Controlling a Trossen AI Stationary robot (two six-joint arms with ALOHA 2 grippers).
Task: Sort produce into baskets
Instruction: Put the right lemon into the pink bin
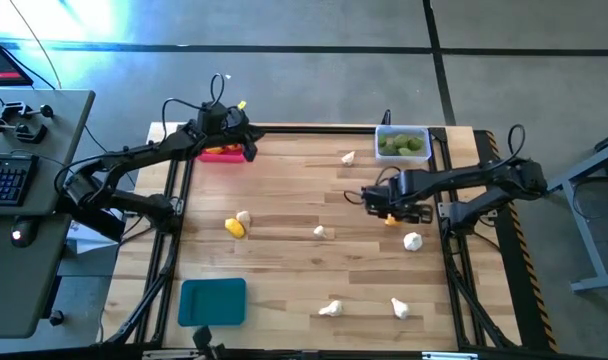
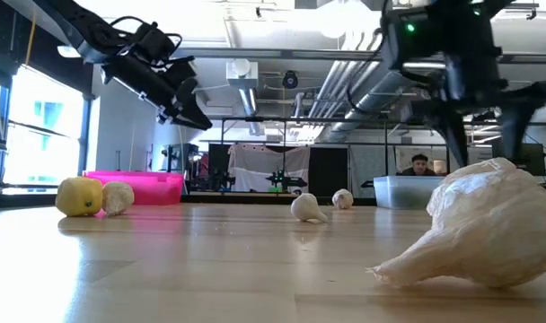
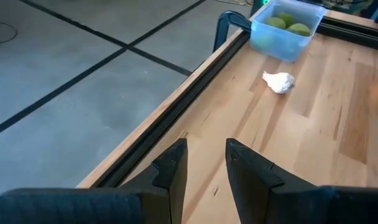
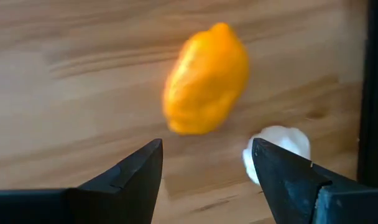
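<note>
Right gripper [image 4: 204,163] jaws spread, lemon [image 4: 206,78] just beyond them, ungrasped

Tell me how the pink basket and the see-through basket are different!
The pink basket is bright pink and holds yellow pieces; the clear basket is whitish and holds green limes. The left gripper hangs over the pink one; nothing hangs over the clear one. Both stand along the table's far edge.

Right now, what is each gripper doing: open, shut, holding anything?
Left gripper: open, empty, above the pink basket.
Right gripper: open, empty, over a lemon.
</note>
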